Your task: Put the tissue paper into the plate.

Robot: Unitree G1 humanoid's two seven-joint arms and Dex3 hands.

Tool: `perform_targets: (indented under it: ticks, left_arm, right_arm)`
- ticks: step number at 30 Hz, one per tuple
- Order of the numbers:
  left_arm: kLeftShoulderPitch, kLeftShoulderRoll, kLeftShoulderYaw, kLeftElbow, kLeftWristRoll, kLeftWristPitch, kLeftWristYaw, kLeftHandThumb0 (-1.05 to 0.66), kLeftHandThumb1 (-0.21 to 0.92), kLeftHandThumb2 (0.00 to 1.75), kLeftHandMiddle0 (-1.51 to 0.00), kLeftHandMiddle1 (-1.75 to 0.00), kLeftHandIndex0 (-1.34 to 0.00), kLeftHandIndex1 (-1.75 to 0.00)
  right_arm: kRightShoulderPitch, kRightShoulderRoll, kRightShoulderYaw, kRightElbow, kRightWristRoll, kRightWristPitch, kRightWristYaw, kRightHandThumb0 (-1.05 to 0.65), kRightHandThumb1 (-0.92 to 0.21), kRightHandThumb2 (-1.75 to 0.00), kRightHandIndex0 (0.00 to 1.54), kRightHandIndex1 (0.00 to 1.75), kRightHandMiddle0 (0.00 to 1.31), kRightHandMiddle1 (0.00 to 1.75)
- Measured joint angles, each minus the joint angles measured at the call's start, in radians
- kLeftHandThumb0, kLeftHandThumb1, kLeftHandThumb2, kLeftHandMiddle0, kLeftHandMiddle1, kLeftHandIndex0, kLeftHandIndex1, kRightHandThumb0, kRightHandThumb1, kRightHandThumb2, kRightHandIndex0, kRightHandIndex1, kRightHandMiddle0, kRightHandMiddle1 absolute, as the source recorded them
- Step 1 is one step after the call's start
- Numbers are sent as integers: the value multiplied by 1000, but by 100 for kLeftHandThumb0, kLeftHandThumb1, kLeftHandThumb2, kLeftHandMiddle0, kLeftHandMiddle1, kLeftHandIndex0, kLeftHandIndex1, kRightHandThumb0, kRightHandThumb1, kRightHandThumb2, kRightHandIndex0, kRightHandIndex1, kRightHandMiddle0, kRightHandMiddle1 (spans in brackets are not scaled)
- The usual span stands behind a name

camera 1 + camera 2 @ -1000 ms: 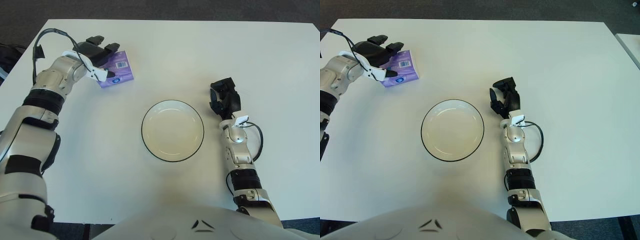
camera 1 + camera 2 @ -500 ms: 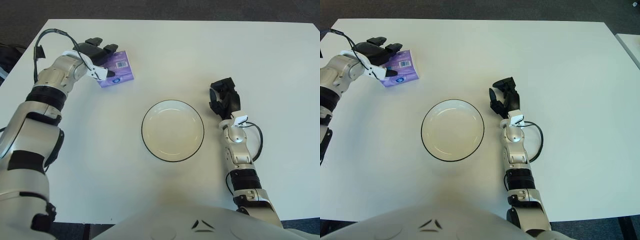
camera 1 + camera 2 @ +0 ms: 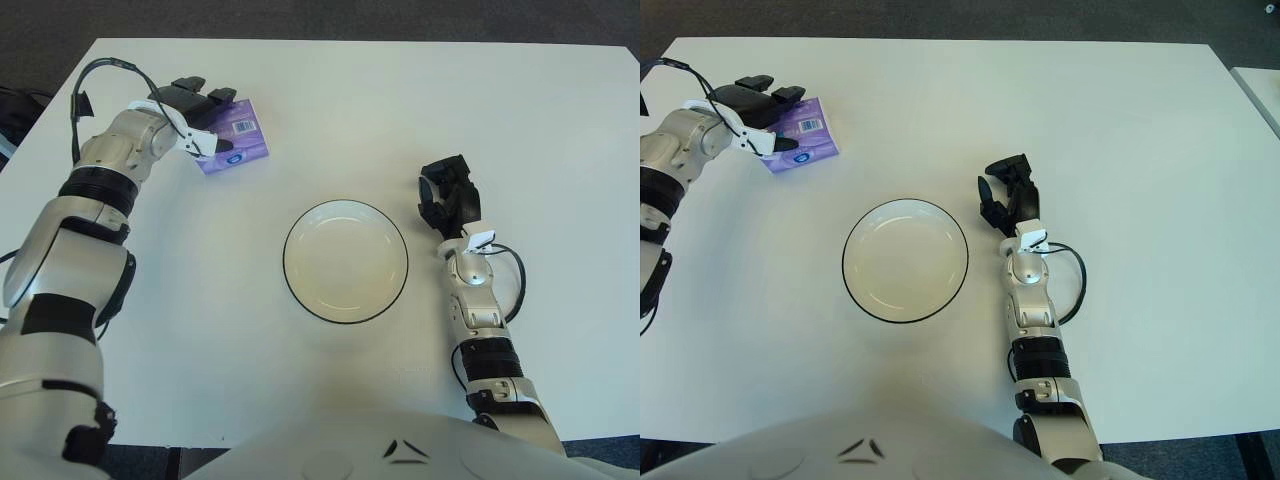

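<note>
Over at the far left of the white rectangular tabletop, the left hand sits on a flat purple plastic packet of tissue paper. Its dark fingers drape over the packet's far-left edge while the white-and-black thumb presses along the near side, so the packet lies between them; I cannot tell whether the grip has closed firmly or the hand is only resting there. The packet lies flat on the tabletop, its barcode label facing up and a small blue round mark near its front edge.

Well apart from it, near the middle of the tabletop, stands a round shallow white plate with a thin dark rim. Nothing lies in it.

The right hand is just to the right of the plate, near but not touching the rim. Its black fingers are curled in loosely, holding nothing, and the forearm below it lies along the tabletop with a thin black cable looping out beside the wrist.
</note>
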State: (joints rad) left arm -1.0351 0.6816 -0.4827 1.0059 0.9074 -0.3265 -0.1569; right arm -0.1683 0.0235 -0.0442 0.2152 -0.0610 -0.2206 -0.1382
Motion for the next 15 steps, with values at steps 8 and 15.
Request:
perform_targets:
  ticks: [8, 15]
  left_arm:
    - [-42, -35, 0, 66, -46, 24, -81, -102, 92, 68, -4, 0, 0, -9]
    - [-79, -63, -17, 108, -62, 60, -122, -102, 92, 70, -5, -1, 0, -5]
  right_arm:
    - [0, 0, -1, 0, 1, 0, 0, -35, -92, -44, 45, 95, 28, 166]
    - [0, -1, -1, 0, 3, 0, 2, -35, -92, -44, 45, 95, 27, 166]
